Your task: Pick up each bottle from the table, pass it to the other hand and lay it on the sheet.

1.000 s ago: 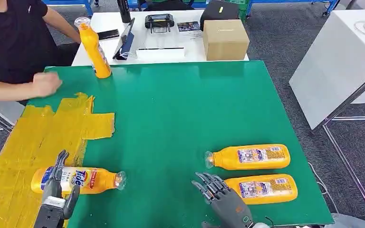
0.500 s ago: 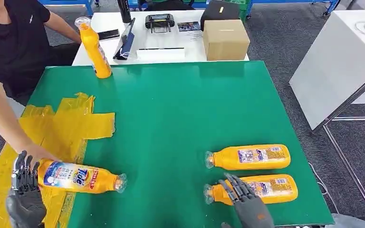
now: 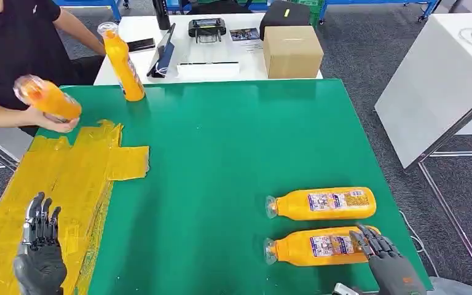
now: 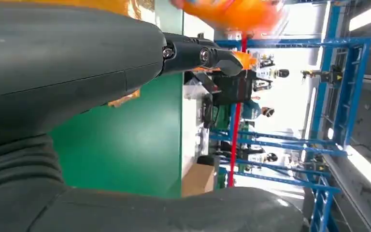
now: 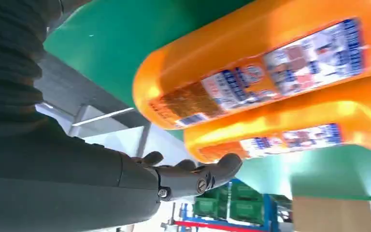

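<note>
Two orange bottles lie side by side at the near right of the green table (image 3: 233, 141): the farther one (image 3: 322, 203) and the nearer one (image 3: 319, 246), both seen close in the right wrist view (image 5: 270, 72) (image 5: 290, 130). My right hand (image 3: 387, 264) is open at the nearer bottle's base end, fingers spread beside it. My left hand (image 3: 39, 255) is open and holds nothing, over the near end of the yellow sheet (image 3: 67, 178). A third orange bottle (image 3: 123, 61) stands upright at the table's far left. A person's hand holds another orange bottle (image 3: 48, 98) above the sheet's far end.
The person in a black shirt (image 3: 18, 43) sits at the far left. Behind the green table a white table (image 3: 135, 31) carries a cardboard box (image 3: 292, 50), a black case and small devices. Another white table (image 3: 436, 80) stands to the right.
The person lifted the bottle off the sheet and carried it to the far left. My right hand slid right along the nearer bottle to its base end. My left hand rose and stayed open.
</note>
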You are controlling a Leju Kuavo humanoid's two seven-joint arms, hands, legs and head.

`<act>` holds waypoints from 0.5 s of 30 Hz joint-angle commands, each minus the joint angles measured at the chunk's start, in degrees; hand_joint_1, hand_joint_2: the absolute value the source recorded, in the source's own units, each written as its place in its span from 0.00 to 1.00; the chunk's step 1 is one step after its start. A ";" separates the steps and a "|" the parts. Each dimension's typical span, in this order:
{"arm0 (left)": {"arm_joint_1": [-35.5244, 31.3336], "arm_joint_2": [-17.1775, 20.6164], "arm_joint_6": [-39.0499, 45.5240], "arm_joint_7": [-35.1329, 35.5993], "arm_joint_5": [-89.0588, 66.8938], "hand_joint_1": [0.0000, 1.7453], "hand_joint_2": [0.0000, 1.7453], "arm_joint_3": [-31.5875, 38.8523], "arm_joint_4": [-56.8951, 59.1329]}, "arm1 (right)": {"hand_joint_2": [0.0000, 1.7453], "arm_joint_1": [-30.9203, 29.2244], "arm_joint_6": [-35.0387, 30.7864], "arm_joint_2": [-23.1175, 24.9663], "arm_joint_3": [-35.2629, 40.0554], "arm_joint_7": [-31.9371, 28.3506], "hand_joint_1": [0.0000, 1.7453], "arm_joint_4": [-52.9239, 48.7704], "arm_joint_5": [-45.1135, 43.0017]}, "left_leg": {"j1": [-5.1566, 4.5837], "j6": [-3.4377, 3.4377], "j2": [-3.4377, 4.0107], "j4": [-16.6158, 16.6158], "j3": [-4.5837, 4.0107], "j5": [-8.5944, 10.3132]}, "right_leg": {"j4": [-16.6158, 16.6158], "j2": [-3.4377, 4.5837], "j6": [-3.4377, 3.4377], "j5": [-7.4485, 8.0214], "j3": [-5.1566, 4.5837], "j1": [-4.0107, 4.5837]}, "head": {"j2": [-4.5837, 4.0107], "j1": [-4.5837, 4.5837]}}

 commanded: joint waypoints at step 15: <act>-3.21 0.33 -1.61 2.61 1.56 0.00 0.00 -1.26 3.56 | 1.00 -16.25 1.65 3.39 9.14 -0.09 0.00 15.73 4.03 | 0.10 -0.04 0.12 -0.10 0.17 0.05 | -0.19 0.14 -0.03 0.13 0.70 0.10 | 0.00 0.02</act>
